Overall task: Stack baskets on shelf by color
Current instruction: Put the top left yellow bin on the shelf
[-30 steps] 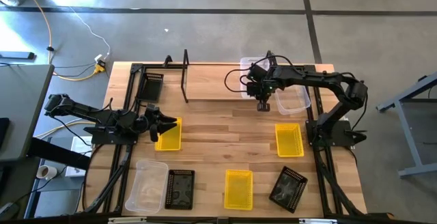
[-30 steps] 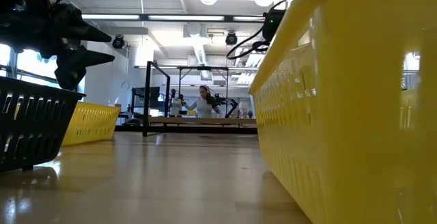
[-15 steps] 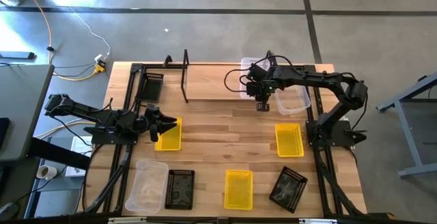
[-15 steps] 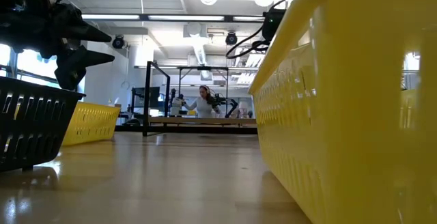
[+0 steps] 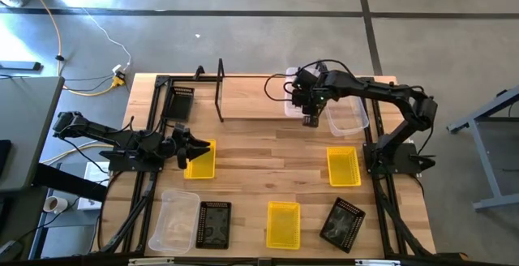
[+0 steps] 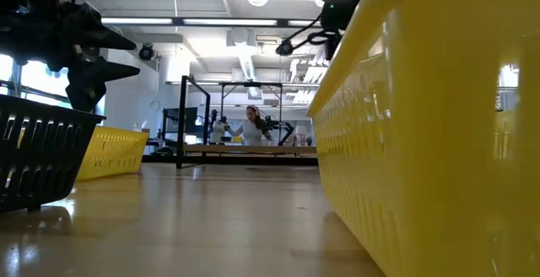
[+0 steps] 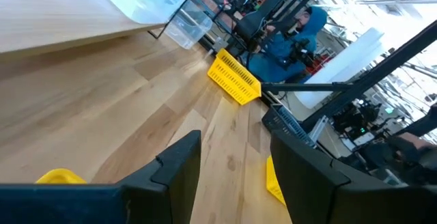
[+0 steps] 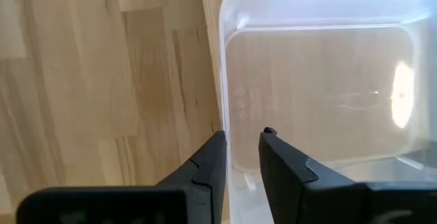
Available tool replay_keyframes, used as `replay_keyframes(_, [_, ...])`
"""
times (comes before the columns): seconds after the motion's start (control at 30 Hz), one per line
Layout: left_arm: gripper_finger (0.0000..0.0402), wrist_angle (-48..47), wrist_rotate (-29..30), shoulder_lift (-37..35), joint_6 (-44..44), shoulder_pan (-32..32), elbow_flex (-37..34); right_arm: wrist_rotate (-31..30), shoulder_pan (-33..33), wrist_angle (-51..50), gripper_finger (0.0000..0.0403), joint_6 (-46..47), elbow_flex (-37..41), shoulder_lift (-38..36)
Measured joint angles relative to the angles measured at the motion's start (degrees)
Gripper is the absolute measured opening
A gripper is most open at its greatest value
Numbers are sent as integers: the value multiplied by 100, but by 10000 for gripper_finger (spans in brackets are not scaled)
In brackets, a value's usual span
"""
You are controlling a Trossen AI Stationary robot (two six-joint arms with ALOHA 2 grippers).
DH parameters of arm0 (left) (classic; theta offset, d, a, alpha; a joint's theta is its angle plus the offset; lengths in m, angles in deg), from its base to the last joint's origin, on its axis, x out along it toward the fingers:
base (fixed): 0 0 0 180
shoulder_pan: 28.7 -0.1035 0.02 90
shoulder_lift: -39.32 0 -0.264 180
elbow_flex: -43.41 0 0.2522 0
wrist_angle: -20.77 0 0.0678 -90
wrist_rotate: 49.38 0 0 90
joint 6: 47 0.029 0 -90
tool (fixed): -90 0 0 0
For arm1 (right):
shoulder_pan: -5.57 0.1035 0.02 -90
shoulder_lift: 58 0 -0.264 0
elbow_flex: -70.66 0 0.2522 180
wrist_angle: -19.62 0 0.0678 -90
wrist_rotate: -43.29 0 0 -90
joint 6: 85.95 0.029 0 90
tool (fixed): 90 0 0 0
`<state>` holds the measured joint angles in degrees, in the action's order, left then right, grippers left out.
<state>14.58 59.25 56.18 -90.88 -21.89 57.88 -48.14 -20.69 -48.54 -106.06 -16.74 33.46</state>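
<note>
At the shelf (image 5: 251, 97), the right tool (image 8: 240, 157), narrowly parted, straddles the clear basket's (image 8: 321, 87) rim.

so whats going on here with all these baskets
Two robot arms are sorting baskets onto a shelf. The right tool is open above the rim of a clear basket at the shelf's right end, its fingers straddling the wall. The left tool waits open beside a yellow basket. A black basket is on the table to the left of the shelf; more yellow, black and clear ones remain on the table.
</note>
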Motion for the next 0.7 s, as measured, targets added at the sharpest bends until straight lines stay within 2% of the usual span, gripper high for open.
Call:
replay_keyframes(0.33, [168,0,-357,0,-7,0,0,-355,205,-609,75,622,-657,-4])
replay_keyframes(0.7, [168,-166,-992,0,29,0,345,-424,1050,-766,75,1607,-1364,-7])
